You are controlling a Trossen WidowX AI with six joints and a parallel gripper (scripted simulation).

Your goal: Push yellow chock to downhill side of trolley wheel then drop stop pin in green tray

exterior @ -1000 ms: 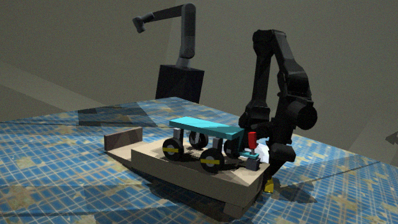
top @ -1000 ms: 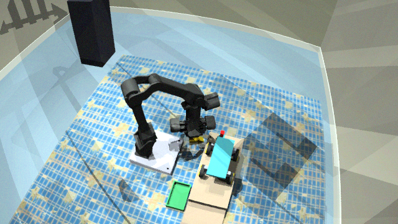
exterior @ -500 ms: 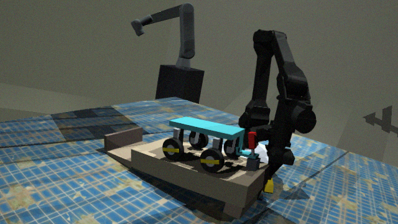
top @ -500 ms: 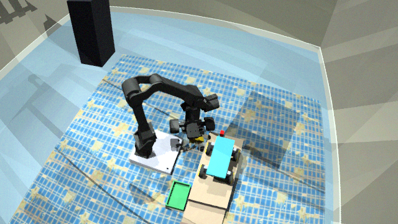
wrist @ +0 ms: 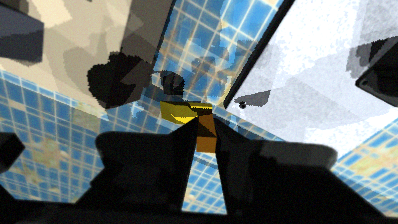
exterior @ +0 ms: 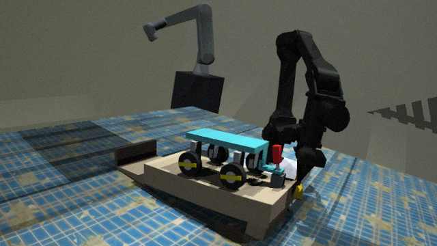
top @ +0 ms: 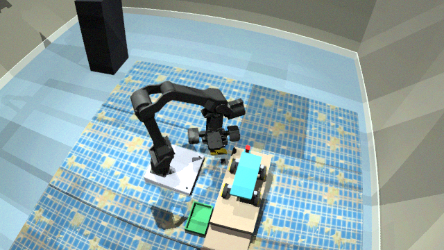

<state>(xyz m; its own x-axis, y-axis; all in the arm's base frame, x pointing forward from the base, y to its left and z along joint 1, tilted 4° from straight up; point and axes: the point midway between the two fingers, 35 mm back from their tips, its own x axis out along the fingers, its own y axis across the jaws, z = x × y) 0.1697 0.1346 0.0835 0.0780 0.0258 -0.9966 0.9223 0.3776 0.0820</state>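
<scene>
My gripper (top: 216, 149) (exterior: 300, 181) is shut on the orange handle (wrist: 206, 134) of the yellow chock (top: 218, 151) (exterior: 298, 192) (wrist: 175, 113). The chock appears to hang a little above the mat, beside the ramp's uphill end; its black base is hard to make out. The turquoise trolley (top: 247, 175) (exterior: 227, 139) stands on the ramp (top: 236, 213) (exterior: 205, 189). The red-headed stop pin (top: 248, 148) (exterior: 276, 154) is upright at its uphill end. The green tray (top: 198, 219) lies empty beside the ramp's lower part.
The white base plate (top: 184, 173) (wrist: 310, 90) of my arm lies across a gap from the ramp. A brown end board (exterior: 136, 152) stands at the ramp's low end. A black pedestal (top: 104, 38) (exterior: 194, 92) stands far off and carries a grey arm (exterior: 205, 37).
</scene>
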